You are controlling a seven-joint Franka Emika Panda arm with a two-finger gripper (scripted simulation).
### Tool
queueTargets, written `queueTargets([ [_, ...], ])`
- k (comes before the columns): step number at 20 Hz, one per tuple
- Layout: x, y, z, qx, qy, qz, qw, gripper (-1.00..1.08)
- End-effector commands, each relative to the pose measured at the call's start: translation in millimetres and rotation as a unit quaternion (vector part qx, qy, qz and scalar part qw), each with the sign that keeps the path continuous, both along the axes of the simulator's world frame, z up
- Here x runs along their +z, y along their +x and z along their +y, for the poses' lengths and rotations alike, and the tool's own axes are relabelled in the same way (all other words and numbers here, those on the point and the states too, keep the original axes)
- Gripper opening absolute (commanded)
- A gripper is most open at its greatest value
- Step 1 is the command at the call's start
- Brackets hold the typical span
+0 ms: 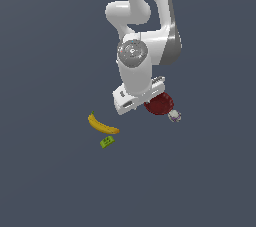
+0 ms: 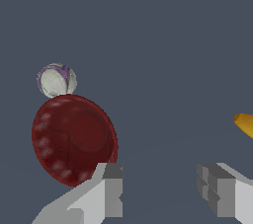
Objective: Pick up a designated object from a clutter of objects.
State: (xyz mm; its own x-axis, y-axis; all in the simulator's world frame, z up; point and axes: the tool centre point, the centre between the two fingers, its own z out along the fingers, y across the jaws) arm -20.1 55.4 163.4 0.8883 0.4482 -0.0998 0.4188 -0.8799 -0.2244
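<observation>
Flat slate-grey ground (image 1: 50,186) with no visible edges carries everything, and the dark red bowl (image 2: 74,139) lies on it partly hidden under the arm's wrist in the exterior view, with the tiny white-and-purple item (image 2: 56,80) touching its rim. The claw (image 2: 160,188) hangs spread wide with nothing between its fingers (image 2: 112,188), one finger overlapping the bowl's rim in the wrist view. Well apart toward the exterior view's left lie the yellow banana (image 1: 102,125) and, just beside it, the tiny green block (image 1: 107,142).
</observation>
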Motion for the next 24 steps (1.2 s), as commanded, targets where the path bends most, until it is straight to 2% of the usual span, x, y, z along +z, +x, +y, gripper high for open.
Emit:
queueTargets([
  [1, -16, -5, 7, 0.027, 0.015, 0.005, 0.9995, 0.28],
  [13, -80, -32, 39, 0.132, 0.083, 0.021, 0.9875, 0.28],
  [19, -97, -41, 47, 0.159, 0.103, 0.024, 0.9815, 0.28],
  [24, -103, -44, 50, 0.169, 0.111, 0.025, 0.9790, 0.28],
])
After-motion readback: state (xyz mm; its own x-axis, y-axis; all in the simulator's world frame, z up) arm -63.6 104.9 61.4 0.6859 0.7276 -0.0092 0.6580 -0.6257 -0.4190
